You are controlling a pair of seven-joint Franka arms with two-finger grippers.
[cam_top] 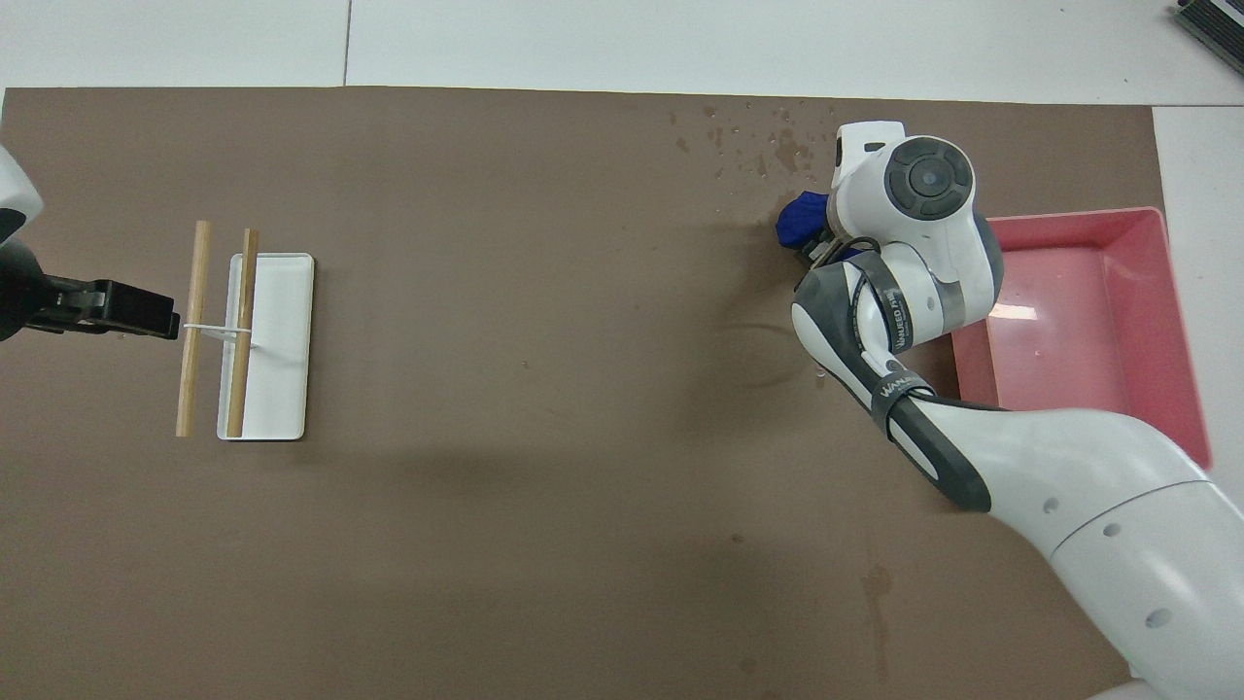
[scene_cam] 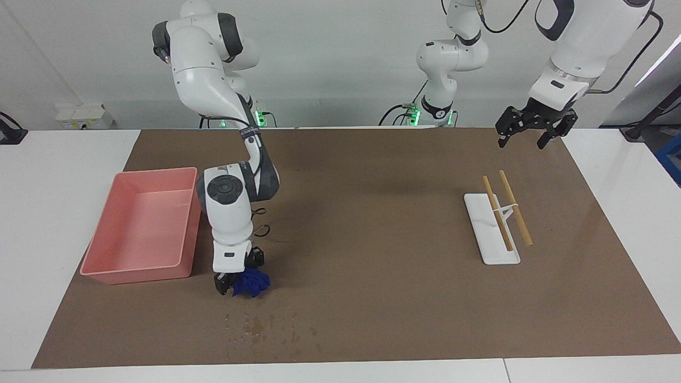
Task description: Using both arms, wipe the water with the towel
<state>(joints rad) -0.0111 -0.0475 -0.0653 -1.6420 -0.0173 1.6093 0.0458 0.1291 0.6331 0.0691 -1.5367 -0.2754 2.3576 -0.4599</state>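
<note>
A matte brown, paper-like mat (scene_cam: 372, 213) covers most of the white worktop (scene_cam: 64, 223). At the lower centre of the facing view the water (scene_cam: 266, 325) shows as scattered small shiny droplets and darker blotches on the mat; in the overhead view it sits near the top edge, right of centre. Just above the droplets in the facing view, the right gripper (scene_cam: 234, 284) points down at the mat, its jaws pinching a crumpled, soft deep-blue towel (scene_cam: 251, 283) that rests on the mat beside the wet patch — the towel (cam_top: 799, 220) peeks out from under the wrist in the overhead view. The right arm (scene_cam: 229, 213) is glossy white with dark grey joints and a round grey cap; a dark band on its forearm carries lettering too small to read with confidence.

At the left of the facing view sits a smooth pink rectangular plastic bin (scene_cam: 143, 226) with rounded corners. At the right, a flat white rectangular tray (scene_cam: 487, 234) carries a thin white rack holding two pale wooden sticks (scene_cam: 505, 210) laid parallel.

The left gripper (scene_cam: 532, 135), black and angular, hangs in the upper right over the mat's corner, jaws spread wide and holding nothing — the arm waits.
</note>
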